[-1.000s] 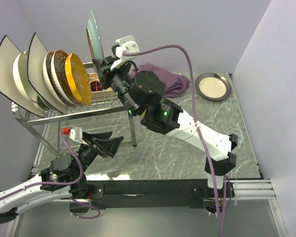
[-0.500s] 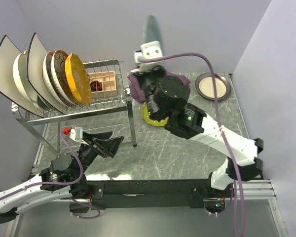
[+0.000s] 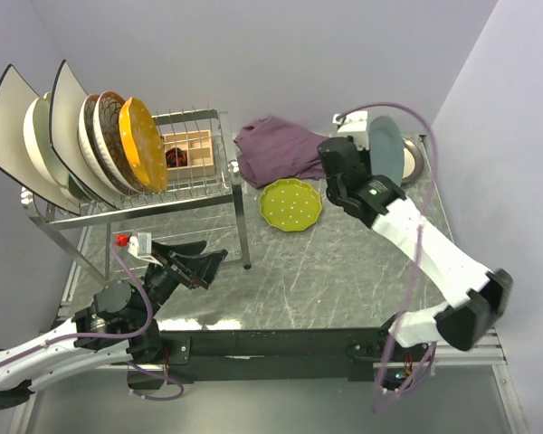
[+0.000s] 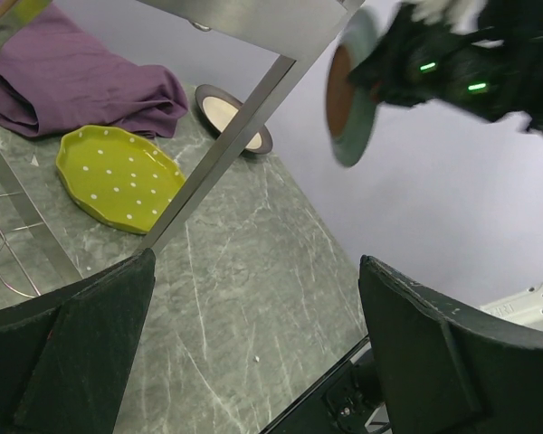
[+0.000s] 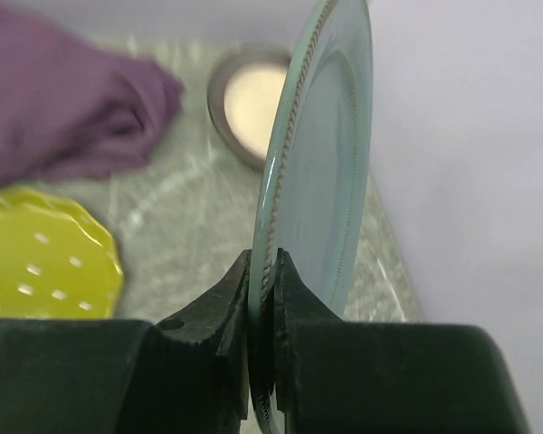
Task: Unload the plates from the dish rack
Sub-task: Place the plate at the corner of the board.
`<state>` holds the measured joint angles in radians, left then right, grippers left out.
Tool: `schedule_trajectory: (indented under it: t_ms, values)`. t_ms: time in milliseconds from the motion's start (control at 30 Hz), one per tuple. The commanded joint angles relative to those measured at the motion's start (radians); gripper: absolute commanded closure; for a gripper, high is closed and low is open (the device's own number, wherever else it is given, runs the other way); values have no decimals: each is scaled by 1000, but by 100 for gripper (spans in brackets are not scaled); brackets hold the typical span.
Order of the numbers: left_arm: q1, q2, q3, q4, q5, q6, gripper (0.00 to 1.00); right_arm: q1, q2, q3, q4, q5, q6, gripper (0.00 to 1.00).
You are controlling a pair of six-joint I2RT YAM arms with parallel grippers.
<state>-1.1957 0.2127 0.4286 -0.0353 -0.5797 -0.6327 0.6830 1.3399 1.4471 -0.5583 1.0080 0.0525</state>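
**Teal plate held on edge at the far right, at least six more plates in the rack**

The teal plate [image 5: 321, 163] stands upright on its edge, its rim pinched between the closed fingers of the right gripper [image 5: 262, 280]. It hangs over the far right corner of the table [image 3: 326, 271]. In the left wrist view it sits well above the stone surface, against the pale wall [image 3: 253, 54]. Seen from above, it covers part of the dark-rimmed plate [image 3: 416, 163], which lies flat on the table with its cream centre up.

The lime-yellow plate [image 3: 290, 205], scalloped and dotted white, lies flat on the table. It is to the left of the right arm and just in front of the crumpled purple cloth [image 3: 276, 149].

The dish rack [image 3: 190, 194] stands at the far left on its steel legs. Along its top tier, from the left, lean two white square plates [image 3: 68, 99] with a cream round plate [image 3: 38, 140] between them. Next come brown-patterned plates [image 3: 104, 113] and an orange plate [image 3: 143, 145], close together. The right part of that tier holds only bare prongs, and a wooden box [image 3: 188, 149] shows through the wires there.

The left gripper [image 3: 204, 258] hovers low in front of the rack, jaws spread wide and holding nothing. Its own camera looks past a rack leg towards the lime-yellow plate.
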Motion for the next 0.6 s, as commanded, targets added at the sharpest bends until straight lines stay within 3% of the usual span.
schedule_trajectory:
  t_ms: [0,133,200,267,400,567]
  values:
    - [-4,-1,-4,12,18,-2,1,-114,103,-18,138,-127,-5,100]
    - [-4,5,2,9,24,-4,1,-168,272,42,293,-62,-300,100]
    - [-4,2,1,12,38,-2,0,-198,338,39,403,-115,-470,100]
    - [-4,-3,-4,26,49,-4,1,-238,384,36,480,-150,-552,100]
    - [-4,11,-11,29,67,-4,1,-313,498,157,374,-285,-601,100]
    - [-4,60,-8,72,118,-5,1,-358,567,113,535,-299,-824,100]
